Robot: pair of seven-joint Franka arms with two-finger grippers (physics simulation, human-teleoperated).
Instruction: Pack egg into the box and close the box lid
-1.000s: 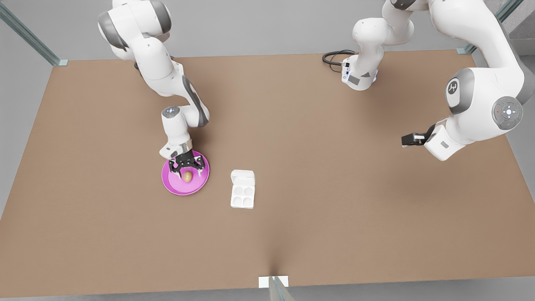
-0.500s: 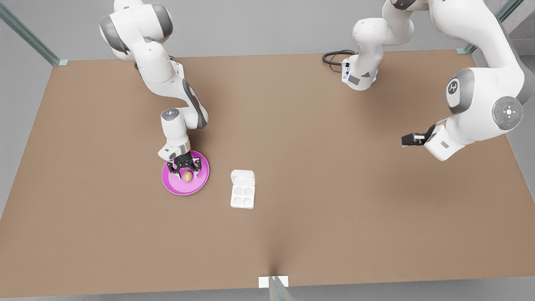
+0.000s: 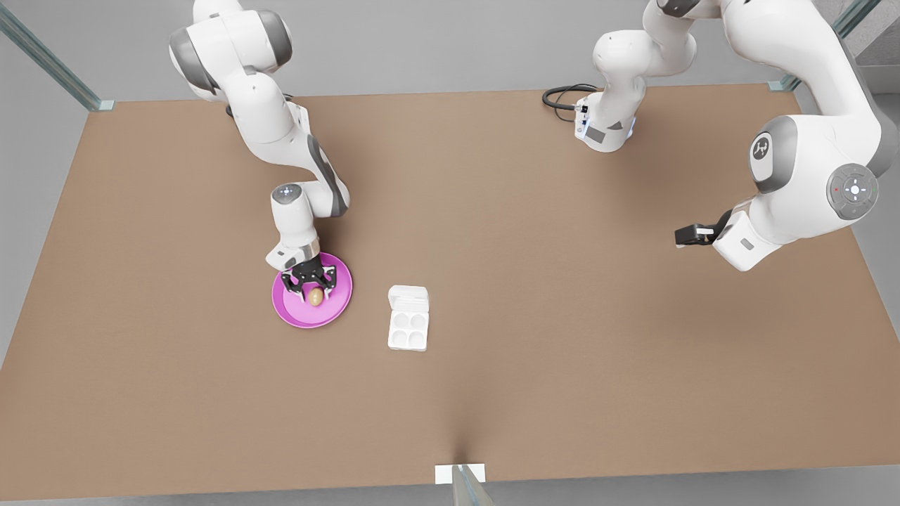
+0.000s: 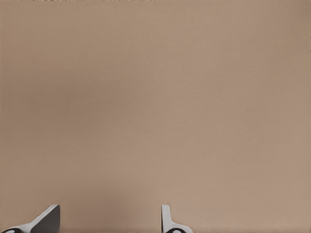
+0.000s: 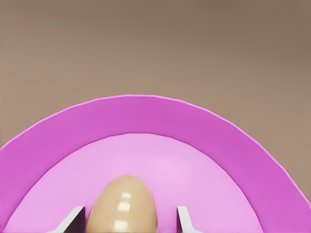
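A broad, flat brown tabletop (image 3: 492,232) fills the scene beneath a grey backdrop. The right gripper (image 3: 314,287) is on the arm at the front view's left, low over a round pink plate (image 3: 337,309) with a raised rim. Its fingers (image 5: 73,218) stand spread either side of the small tan-brown oval egg (image 3: 316,297), with narrow gaps showing in the right wrist view, so they are not closed on the egg (image 5: 124,206), which lies on the plate's (image 5: 146,116) inner floor. The left gripper (image 3: 685,235) waits at the front view's right, well apart from everything, its fingertips (image 4: 48,218) apart above bare table. Just beside the plate, towards the front view's right, sits the small white four-cup egg box (image 3: 408,330), its cups empty. The plain white rounded-square box lid (image 3: 408,298) lies open on the side towards the arms' bases.
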